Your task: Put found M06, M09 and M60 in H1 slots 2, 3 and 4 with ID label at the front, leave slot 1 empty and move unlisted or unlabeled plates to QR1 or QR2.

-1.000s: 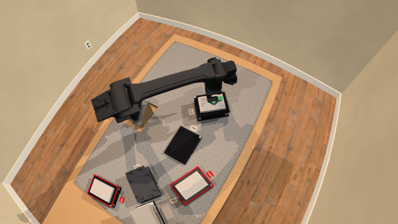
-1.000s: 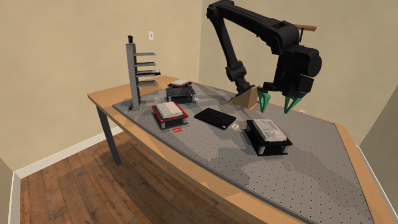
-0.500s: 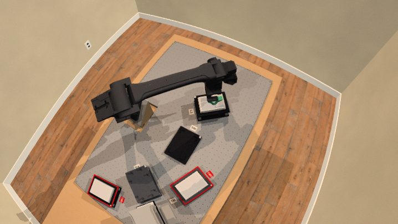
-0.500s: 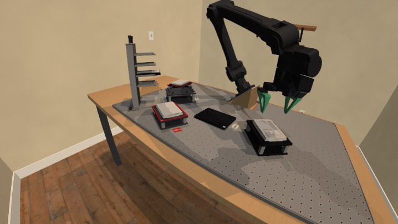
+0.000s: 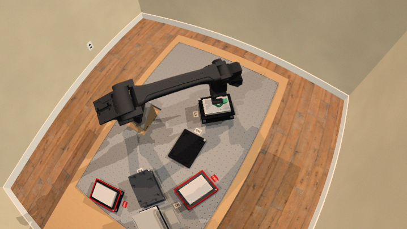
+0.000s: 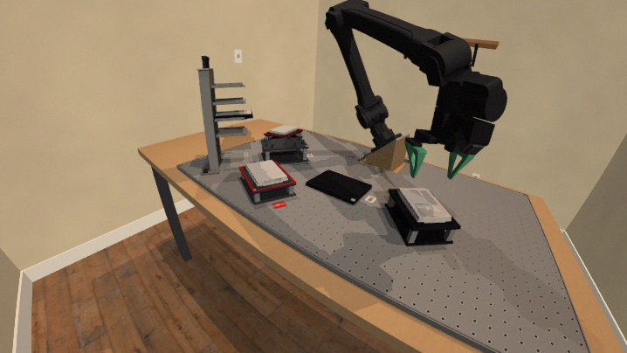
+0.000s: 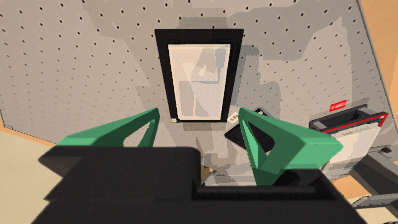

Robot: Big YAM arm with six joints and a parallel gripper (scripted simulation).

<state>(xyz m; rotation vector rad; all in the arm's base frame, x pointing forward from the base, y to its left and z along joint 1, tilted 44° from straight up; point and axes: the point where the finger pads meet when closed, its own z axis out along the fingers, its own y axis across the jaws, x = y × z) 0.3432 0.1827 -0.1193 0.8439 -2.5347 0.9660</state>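
A white plate (image 5: pixel 213 109) (image 6: pixel 424 205) (image 7: pixel 200 80) lies flat on the black landing nest (image 5: pixel 217 118) (image 6: pixel 421 232) (image 7: pixel 162 75). My gripper (image 5: pixel 220 101) (image 6: pixel 431 176) (image 7: pixel 198 111) is open and empty. It hangs above the plate's end, green fingers pointing down, clear of the plate. The plate hotel H1 (image 6: pixel 208 122) stands at the far corner of the table. One plate (image 6: pixel 234 114) sits on its second shelf from the bottom. The other shelves look bare. I cannot read any ID label.
Two red-rimmed quarantine nests each hold a white plate (image 5: pixel 104 194) (image 5: pixel 195 189) (image 6: pixel 266 172) (image 6: pixel 284 129). A flat black pad (image 5: pixel 186 148) (image 6: pixel 338 185) lies mid-table. A dark grey nest (image 5: pixel 145 187) stands near the hotel. A wooden wedge (image 6: pixel 389 155) sits at the arm's base.
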